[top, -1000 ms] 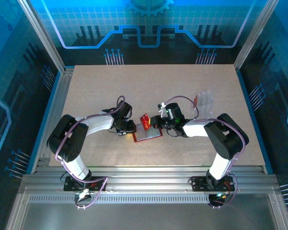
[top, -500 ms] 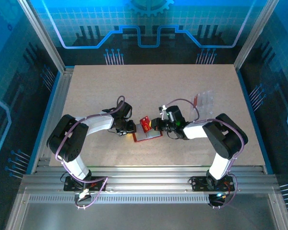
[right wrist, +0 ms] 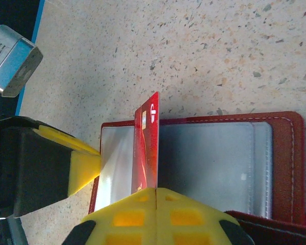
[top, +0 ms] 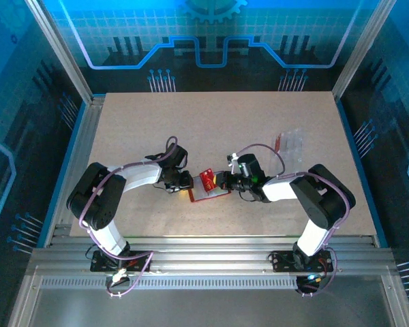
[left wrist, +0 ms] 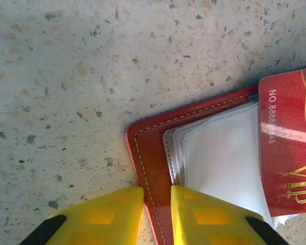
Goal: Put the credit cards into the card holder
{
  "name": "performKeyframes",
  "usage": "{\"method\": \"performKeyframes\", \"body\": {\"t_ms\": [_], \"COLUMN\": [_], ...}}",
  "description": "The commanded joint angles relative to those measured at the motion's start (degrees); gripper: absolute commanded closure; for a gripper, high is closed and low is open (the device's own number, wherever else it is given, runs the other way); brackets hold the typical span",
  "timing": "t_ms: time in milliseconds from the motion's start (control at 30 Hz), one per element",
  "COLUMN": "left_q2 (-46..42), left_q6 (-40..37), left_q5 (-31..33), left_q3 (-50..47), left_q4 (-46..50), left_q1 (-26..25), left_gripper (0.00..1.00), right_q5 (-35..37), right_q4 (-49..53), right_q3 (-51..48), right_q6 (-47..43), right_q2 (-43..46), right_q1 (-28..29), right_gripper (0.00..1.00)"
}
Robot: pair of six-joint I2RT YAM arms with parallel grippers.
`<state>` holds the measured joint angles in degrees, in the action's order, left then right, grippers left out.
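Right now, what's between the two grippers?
The open card holder, its edge between the left gripper's part-open jaws, and the red credit card in the right gripper's jaws; top external view shows it.

Red card holder: folding wallet with pale stitching, lying open and flat on desk, clear glossy pockets facing up, edge between left pincer's part-open fingers.
Red credit card: gold "VIP" lettering, standing on edge over pockets, clamped in right pincer.
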<state>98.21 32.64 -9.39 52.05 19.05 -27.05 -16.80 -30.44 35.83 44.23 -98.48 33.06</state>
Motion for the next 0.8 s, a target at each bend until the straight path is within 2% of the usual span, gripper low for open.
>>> {"method": "performKeyframes", "body": {"t_ms": [0,233,433,767], "left_q2": [2.54,2.51,2.58,2.71], "left_q6": [0.18,0.14,0.14,0.15], "left_q5": [-0.9,-0.9,-0.89,-0.88], "left_q3": [-0.11,-0.2,-0.11,-0.11], "left_q4": [-0.42,-0.38,-0.49,-0.49], "left_q1": [-0.44,-0.42,-0.46,-0.46], "left_gripper": [0.76,0.76,0.76,0.76], "right_q5": [-0.83,-3.66,-3.11,-4.91], "right_q4": [2.66,5.05,7.58,17.44], "right_q3": [-0.14,-0.7,-2.58,-1.29], "right_q6": [0.94,1.13,0.89,-2.57], "right_q2": [0.68,0.72,2.91,4.25], "right_q1": [0.18,0.07,0.12,0.02], "right_gripper": [1.0,1.0,1.0,1.0]}}
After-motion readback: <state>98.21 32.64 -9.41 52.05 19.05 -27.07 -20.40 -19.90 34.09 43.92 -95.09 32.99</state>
